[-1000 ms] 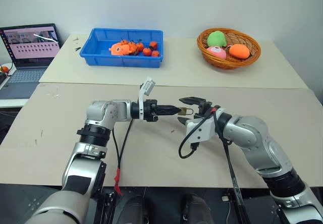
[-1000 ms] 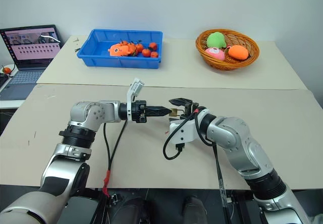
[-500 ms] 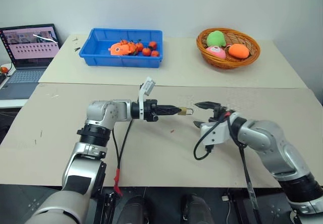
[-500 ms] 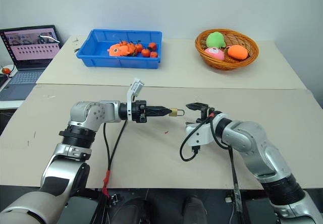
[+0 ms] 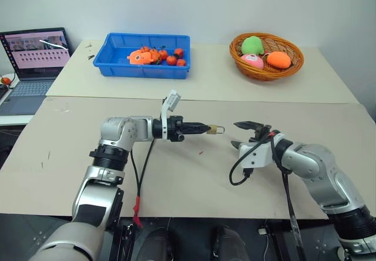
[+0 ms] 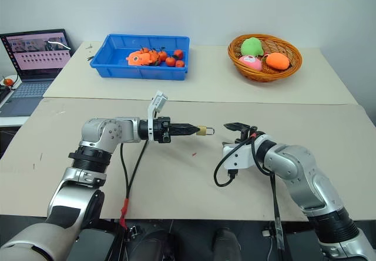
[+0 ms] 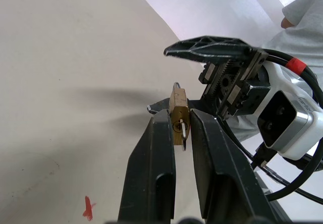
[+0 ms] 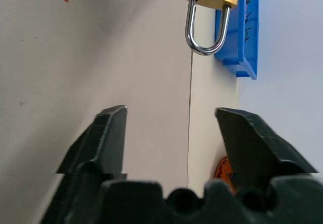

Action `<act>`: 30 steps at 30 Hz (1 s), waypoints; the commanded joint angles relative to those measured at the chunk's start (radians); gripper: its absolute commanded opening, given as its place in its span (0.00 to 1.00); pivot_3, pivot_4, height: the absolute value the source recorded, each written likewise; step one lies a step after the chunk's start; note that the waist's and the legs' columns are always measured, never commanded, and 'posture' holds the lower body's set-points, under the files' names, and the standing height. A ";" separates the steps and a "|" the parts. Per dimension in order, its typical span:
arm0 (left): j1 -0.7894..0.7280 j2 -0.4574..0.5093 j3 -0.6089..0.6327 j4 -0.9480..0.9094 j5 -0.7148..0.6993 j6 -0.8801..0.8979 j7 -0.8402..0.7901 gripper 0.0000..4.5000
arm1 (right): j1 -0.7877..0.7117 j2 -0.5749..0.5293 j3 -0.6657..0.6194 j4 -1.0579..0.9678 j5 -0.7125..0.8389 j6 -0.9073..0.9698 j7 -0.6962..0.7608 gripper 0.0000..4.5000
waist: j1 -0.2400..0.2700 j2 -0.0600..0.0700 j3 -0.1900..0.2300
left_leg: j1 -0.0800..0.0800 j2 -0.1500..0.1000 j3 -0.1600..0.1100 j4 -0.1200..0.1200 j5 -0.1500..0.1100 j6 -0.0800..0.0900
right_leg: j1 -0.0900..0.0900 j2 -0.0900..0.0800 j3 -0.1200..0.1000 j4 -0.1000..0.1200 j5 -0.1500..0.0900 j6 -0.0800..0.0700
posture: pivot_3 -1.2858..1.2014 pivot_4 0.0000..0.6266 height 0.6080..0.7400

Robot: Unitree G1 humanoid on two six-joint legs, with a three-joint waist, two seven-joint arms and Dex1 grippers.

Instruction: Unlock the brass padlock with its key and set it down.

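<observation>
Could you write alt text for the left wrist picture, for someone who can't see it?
Two black fingers of the left hand pinch a small brass padlock above a beige table. Just beyond it, the right hand faces the padlock with its fingers apart.

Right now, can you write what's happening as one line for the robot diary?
left gripper: shut on brass padlock | right gripper: open, apart from padlock | shackle: closed
</observation>
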 commanded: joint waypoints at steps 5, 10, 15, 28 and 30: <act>-0.013 -0.002 0.014 -0.031 -0.016 0.002 -0.008 0.07 | -0.003 0.000 -0.036 -0.042 0.011 0.009 -0.018 0.07 | 0.000 0.000 0.000 | 0.000 0.000 0.000 0.000 0.000 0.000 | 0.000 0.000 0.000 0.000 0.000 0.000 | 0.52 0.24 0.64; -0.011 -0.002 0.013 -0.035 -0.016 0.003 -0.008 0.07 | -0.004 0.012 -0.005 -0.048 -0.004 0.017 -0.005 0.00 | 0.000 0.000 0.000 | 0.000 0.000 0.000 0.000 0.000 0.000 | 0.000 0.000 0.000 0.000 0.000 0.000 | 0.52 0.24 0.64; -0.012 -0.001 0.010 -0.030 -0.013 0.000 -0.010 0.07 | 0.010 0.086 0.059 0.008 -0.109 -0.006 -0.110 0.00 | -0.001 0.000 0.000 | 0.000 0.000 0.000 0.000 0.000 0.000 | 0.000 0.000 0.000 0.000 0.000 0.000 | 0.52 0.24 0.64; -0.109 -0.074 0.259 0.172 -0.135 0.311 0.192 0.07 | 0.201 0.155 0.054 0.088 -0.469 0.010 -0.689 0.00 | -0.002 0.000 0.000 | 0.000 0.000 0.000 0.002 0.000 0.000 | 0.000 0.000 0.000 0.001 -0.005 0.008 | 0.52 0.24 0.64; -0.119 -0.097 0.325 0.180 -0.161 0.386 0.249 0.07 | 0.209 0.164 0.043 0.058 -0.486 0.021 -0.708 0.00 | -0.006 0.000 0.000 | 0.002 0.000 0.000 0.001 0.000 0.000 | 0.001 0.000 0.001 0.002 -0.005 0.009 | 0.52 0.24 0.64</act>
